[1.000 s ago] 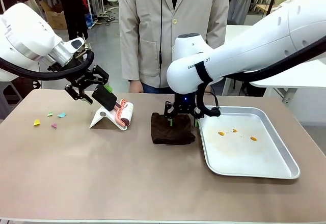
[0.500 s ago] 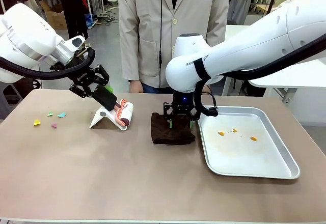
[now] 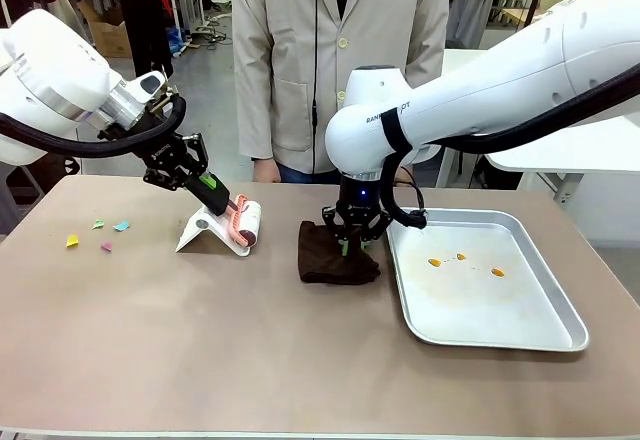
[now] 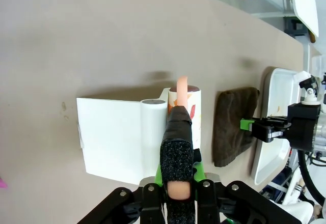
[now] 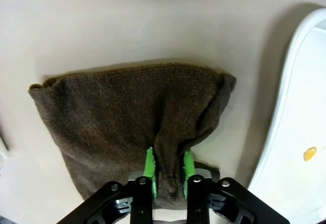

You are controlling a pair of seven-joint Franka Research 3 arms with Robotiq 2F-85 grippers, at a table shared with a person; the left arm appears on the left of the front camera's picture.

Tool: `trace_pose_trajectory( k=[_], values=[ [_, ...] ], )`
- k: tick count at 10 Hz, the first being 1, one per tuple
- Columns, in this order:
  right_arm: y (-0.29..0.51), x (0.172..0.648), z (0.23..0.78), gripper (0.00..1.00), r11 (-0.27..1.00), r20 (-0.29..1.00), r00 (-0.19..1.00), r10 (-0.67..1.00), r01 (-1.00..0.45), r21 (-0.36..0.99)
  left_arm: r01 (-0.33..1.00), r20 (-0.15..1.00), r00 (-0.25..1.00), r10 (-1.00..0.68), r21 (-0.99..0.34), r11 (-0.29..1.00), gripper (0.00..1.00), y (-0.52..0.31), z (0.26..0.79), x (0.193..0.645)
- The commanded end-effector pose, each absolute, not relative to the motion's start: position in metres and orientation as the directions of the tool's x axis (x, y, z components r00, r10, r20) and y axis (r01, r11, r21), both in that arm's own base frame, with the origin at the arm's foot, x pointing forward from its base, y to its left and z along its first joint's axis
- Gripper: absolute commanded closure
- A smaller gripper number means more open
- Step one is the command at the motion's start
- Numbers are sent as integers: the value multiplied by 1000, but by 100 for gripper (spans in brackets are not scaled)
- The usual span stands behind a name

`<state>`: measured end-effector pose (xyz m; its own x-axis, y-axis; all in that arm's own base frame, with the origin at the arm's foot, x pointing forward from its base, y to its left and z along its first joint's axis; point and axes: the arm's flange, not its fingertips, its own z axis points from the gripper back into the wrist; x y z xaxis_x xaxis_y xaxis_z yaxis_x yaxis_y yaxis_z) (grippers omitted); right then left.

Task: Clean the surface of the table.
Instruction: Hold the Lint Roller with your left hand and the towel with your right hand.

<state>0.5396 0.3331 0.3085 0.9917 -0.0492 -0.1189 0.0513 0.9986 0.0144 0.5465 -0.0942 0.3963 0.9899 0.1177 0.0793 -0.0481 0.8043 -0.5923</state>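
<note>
**A:** Where do you have room on the desk (image 3: 200,360)?

**B:** The brownish desk spans the whole front view, and its nearest strip lies bare from edge to edge. 4 paper scraps (image 3: 100,232) sit near your left edge. The silver tray (image 3: 530,332) takes the right side, just short of that edge.

**A:** What differs from 1 second ago?

**B:** Both pairs stood apart then. Now your left fingers (image 3: 207,181) are clamped on the black handle (image 4: 177,147) of the lint roller (image 3: 247,222), which rests on its white stand (image 3: 197,230). Your right fingers (image 3: 346,245) pinch a raised fold of the brown cloth (image 3: 325,260), just beside the tray's left rim.

**A:** And the surface and the room?

**B:** The top is matte, and 3 orange bits (image 3: 461,257) lie in the tray. A person (image 3: 340,60) in a pale jacket stands at the far edge.
</note>
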Motion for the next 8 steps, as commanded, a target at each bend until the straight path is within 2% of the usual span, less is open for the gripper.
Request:
trace_pose_trajectory(
  k=[1,5,8],
  values=[
    [333,544,306,100,999,-141,989,-40,43,14,-43,78,991,113,-606,794,100,-93,392,546],
    [332,543,306,100,999,-137,990,-39,42,19,-34,98,988,119,-616,787,100,-93,397,543],
    [326,538,314,100,994,-130,992,6,8,108,0,146,982,122,-642,767,100,-92,407,536]
  ],
)
